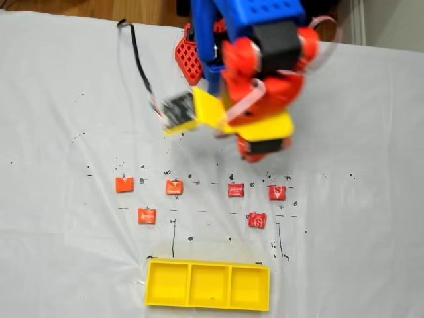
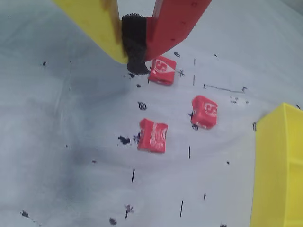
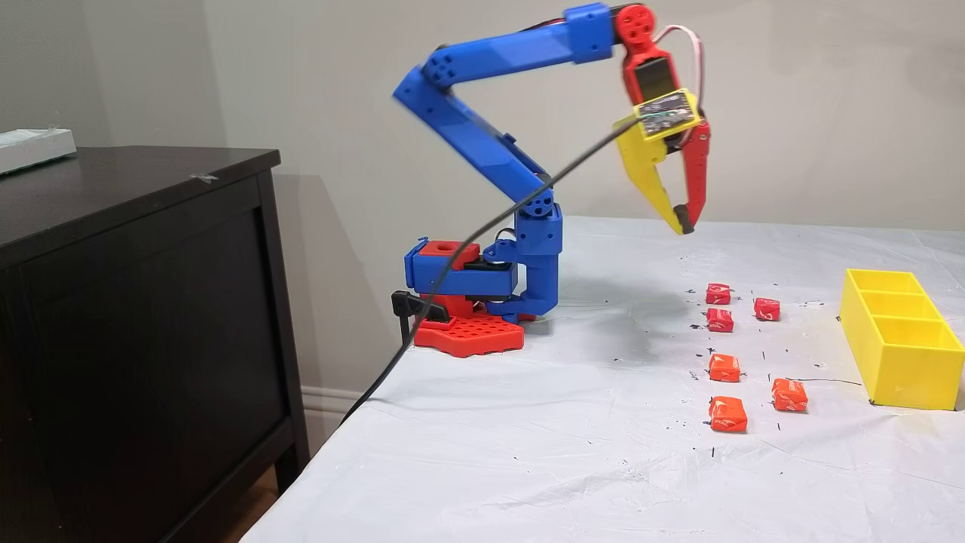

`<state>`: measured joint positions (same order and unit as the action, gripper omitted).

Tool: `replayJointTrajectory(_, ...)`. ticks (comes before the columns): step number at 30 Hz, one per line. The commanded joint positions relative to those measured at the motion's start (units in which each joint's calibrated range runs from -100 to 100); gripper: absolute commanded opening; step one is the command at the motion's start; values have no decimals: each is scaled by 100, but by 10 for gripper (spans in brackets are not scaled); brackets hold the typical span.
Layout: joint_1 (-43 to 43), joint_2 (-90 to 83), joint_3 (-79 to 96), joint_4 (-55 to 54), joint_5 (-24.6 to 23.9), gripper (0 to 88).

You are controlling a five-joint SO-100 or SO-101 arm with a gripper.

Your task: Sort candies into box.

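Three orange candies (image 1: 124,184) (image 1: 173,187) (image 1: 146,215) lie left of three red candies (image 1: 236,190) (image 1: 277,192) (image 1: 257,220) on the white cloth. The yellow box (image 1: 207,307) with three compartments sits nearer the front edge, nothing in it. My gripper (image 3: 682,222) hangs high above the table, shut with nothing in it, back from the red candies (image 3: 718,293). In the wrist view the gripper (image 2: 135,61) has its black pads pressed together, above the farthest red candy (image 2: 162,70). Two more red candies (image 2: 204,111) (image 2: 152,135) lie below, beside the box (image 2: 279,161).
The arm's red and blue base (image 3: 467,302) stands at the back of the table, and a black cable (image 3: 467,241) runs from the wrist off the table edge. A dark cabinet (image 3: 136,302) stands left of the table. Ink marks dot the cloth.
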<state>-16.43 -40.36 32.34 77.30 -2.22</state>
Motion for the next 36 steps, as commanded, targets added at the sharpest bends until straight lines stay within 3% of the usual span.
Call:
replayJointTrajectory(1,-513,550,-862,-153,-200,1)
replayJointTrajectory(15,-1020,2271,-1472,-465,-230,5)
replayJointTrajectory(18,-1057,2305,-1326,-497,-239,113)
replayJointTrajectory(24,-1020,2509,-1208,-759,-327,243)
replayJointTrajectory(36,-1011,2958,-990,-1160,-352,298)
